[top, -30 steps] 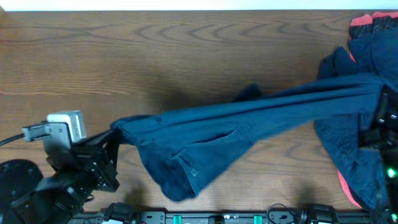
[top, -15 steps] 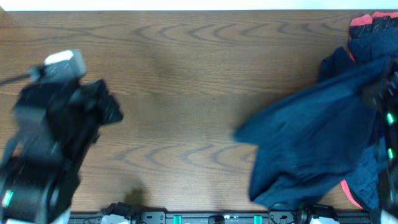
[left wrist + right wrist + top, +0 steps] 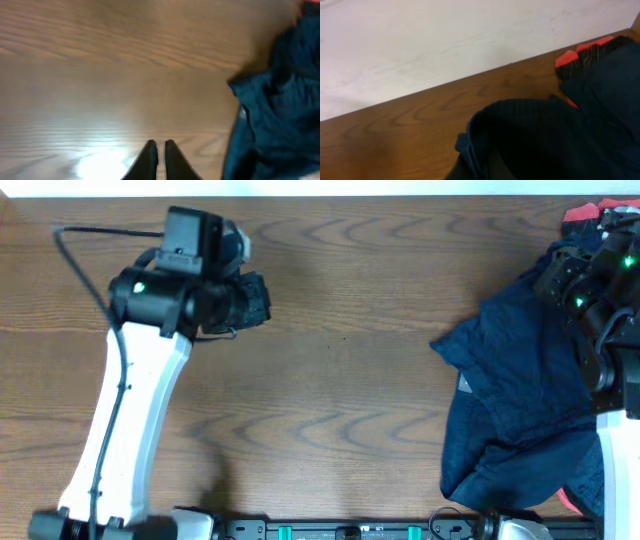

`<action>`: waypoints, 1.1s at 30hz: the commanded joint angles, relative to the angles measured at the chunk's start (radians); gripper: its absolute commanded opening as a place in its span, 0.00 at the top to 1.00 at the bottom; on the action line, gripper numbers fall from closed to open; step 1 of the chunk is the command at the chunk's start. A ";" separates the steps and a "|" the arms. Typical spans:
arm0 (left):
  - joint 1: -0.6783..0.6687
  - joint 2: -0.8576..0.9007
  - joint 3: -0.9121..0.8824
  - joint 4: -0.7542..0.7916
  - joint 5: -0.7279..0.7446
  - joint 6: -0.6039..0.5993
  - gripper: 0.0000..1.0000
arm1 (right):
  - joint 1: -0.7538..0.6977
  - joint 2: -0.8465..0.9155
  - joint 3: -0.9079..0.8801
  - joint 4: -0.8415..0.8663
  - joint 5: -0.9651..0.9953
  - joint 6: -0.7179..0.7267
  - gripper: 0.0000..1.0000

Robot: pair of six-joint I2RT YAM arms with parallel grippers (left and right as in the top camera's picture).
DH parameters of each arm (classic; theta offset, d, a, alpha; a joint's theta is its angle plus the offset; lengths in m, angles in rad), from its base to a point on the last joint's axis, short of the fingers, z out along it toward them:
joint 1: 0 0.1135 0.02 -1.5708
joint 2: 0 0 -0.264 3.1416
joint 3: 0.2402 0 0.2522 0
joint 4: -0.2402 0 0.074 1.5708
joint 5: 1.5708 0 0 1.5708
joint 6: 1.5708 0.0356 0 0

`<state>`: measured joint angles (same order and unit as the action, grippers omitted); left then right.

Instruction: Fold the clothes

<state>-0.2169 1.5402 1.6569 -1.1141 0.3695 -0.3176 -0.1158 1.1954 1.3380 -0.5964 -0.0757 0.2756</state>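
Note:
The clothes [image 3: 520, 400] are a wrinkled navy heap at the table's right side, also seen at the right of the left wrist view [image 3: 280, 100]. My right gripper [image 3: 556, 278] hovers over the heap's far end, shut on a fold of navy cloth [image 3: 545, 135] that drapes over its fingers and hides the tips. My left gripper [image 3: 262, 300] is far from the clothes at the upper left. Its fingertips [image 3: 150, 150] stand almost together with only a thin slit and nothing between them, above bare wood.
A red and black garment [image 3: 590, 218] lies at the far right corner, under the navy pile [image 3: 585, 52]. A white wall [image 3: 445, 40] runs behind the table's far edge. The wooden table [image 3: 340, 380] stretches between the two arms.
The navy garment, stretched between both grippers a second ago, has left the left gripper and swung right onto the heap. The left arm came down and moved toward the table's far edge; the right arm pulled back.

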 commanded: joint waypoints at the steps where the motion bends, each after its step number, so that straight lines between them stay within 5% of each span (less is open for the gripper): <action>1: -0.030 0.064 -0.004 0.018 0.102 0.073 0.83 | -0.008 -0.015 0.010 -0.012 -0.003 -0.018 0.99; 2: -0.050 0.089 -0.004 0.030 0.103 0.099 0.71 | -0.008 -0.015 0.010 -0.021 0.007 -0.018 0.99; 9: -0.203 0.225 -0.004 0.135 0.173 0.230 0.39 | -0.007 -0.015 0.010 -0.045 0.039 -0.018 0.99; 15: -0.301 0.345 -0.004 0.270 0.194 0.230 0.30 | -0.008 -0.015 0.010 -0.073 0.049 -0.018 0.99; 19: -0.334 0.425 -0.004 0.396 0.333 0.225 0.28 | -0.008 -0.015 0.010 -0.085 0.069 -0.018 0.99; 33: -0.401 0.680 -0.004 0.801 0.524 -0.008 0.19 | -0.008 -0.015 0.010 -0.107 0.069 -0.018 0.99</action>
<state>-0.5968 2.1967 1.6569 -0.3412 0.8421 -0.2550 -0.1169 1.1915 1.3388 -0.7002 -0.0216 0.2733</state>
